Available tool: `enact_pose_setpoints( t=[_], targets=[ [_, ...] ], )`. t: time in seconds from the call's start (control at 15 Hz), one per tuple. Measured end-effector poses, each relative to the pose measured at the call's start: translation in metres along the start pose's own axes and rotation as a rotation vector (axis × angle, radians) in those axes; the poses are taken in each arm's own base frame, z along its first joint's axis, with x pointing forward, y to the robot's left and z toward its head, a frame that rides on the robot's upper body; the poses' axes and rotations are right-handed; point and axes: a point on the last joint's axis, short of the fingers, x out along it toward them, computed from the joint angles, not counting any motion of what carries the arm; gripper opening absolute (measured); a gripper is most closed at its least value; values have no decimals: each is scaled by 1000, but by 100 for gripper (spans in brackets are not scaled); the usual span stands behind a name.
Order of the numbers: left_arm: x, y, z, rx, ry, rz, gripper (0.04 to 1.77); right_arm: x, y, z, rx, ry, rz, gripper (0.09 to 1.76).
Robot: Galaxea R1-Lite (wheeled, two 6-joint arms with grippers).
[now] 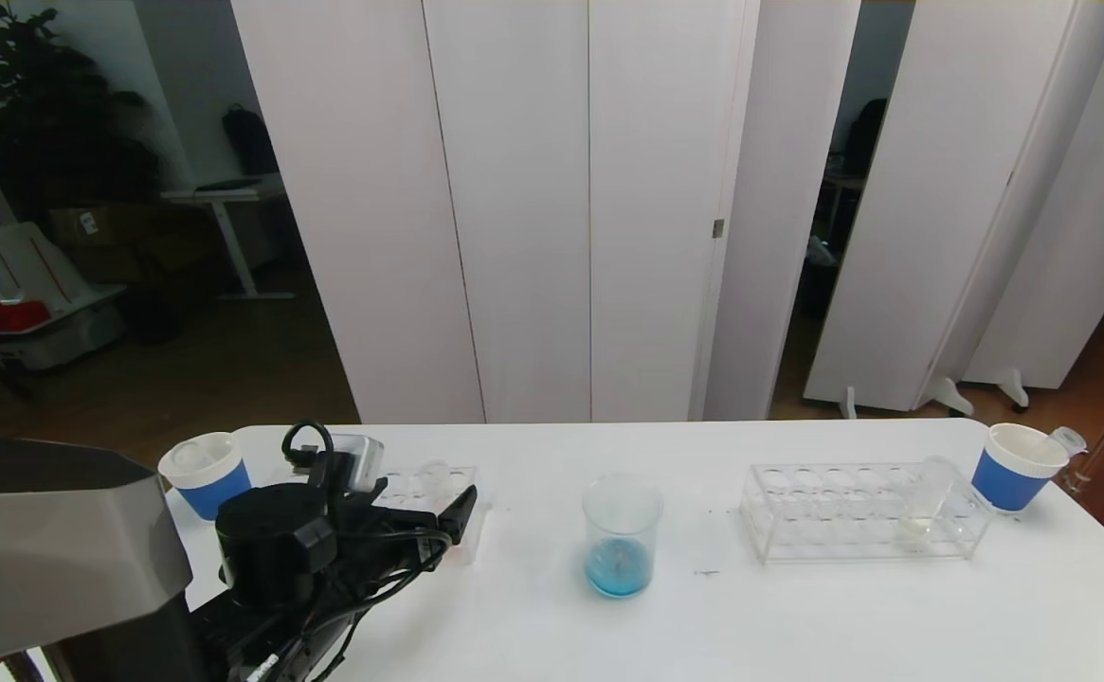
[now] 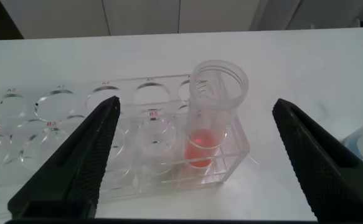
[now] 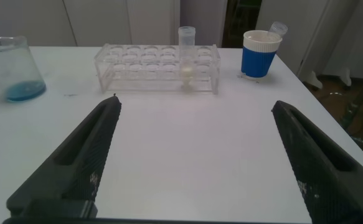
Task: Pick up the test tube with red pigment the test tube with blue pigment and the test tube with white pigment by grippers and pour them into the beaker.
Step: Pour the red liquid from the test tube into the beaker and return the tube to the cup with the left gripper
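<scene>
Only the left wrist view shows the red tube (image 2: 207, 124) between the open left hand's (image 2: 193, 155) fingers.

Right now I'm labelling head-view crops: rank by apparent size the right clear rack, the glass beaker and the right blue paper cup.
1. Clear plastic rack
2. Glass beaker
3. Blue paper cup, only slightly smaller-looking than the beaker

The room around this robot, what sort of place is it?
Probably a robotics test space in an office, staged as a chemistry bench: a white table carries clear tube racks and a beaker of blue liquid, with white partition screens behind.
</scene>
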Motion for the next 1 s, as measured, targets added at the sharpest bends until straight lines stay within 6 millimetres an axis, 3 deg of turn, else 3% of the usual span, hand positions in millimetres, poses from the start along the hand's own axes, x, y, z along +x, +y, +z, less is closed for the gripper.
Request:
enact_pose_setpoints(
  t=[1.0],
  targets=[
    [16, -13, -4, -46, -26, 56, 175, 0, 0, 0, -1, 0, 0, 174]
  ],
)
